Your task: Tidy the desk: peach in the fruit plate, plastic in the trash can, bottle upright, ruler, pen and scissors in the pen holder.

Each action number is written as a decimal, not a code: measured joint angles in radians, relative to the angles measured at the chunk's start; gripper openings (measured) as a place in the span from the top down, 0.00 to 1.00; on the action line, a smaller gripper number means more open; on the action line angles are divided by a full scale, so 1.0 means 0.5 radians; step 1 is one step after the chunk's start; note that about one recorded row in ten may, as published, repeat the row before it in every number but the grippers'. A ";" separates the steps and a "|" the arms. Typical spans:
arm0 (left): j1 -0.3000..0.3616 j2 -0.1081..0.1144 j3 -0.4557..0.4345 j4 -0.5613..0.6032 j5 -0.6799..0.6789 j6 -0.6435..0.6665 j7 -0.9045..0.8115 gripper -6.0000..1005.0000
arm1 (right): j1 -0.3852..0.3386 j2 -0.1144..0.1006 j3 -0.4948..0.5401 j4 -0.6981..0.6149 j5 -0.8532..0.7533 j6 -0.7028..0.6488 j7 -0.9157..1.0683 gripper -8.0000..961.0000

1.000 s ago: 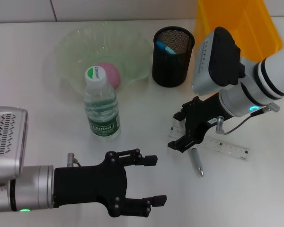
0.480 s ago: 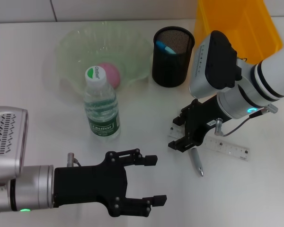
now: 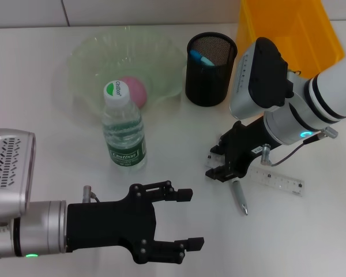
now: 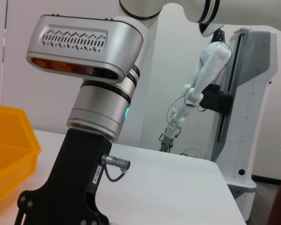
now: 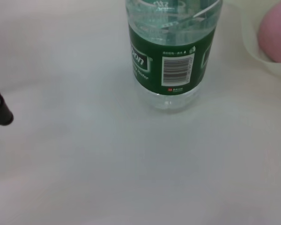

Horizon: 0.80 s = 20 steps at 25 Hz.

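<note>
Lower than a second ago, the right claw [image 3: 217, 164] now hangs right of centre over the near end of the clear ruler [image 3: 277, 180]; its fingers look widely parted, holding nothing that shows. Just below lies the pen [image 3: 240, 198]. At bottom left the left claw [image 3: 187, 219] hangs wide open above the counter [image 3: 40, 115]. Upper centre stands the mesh pen holder [image 3: 211, 69], beside the upright bottle [image 3: 124, 130] and the peach [image 3: 134, 90] in the fruit plate [image 3: 92, 57].
</note>
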 joint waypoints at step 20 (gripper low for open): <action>0.004 -0.007 0.000 0.000 0.000 0.000 0.000 0.19 | -0.209 -0.006 0.415 -0.697 0.242 -0.252 0.108 0.60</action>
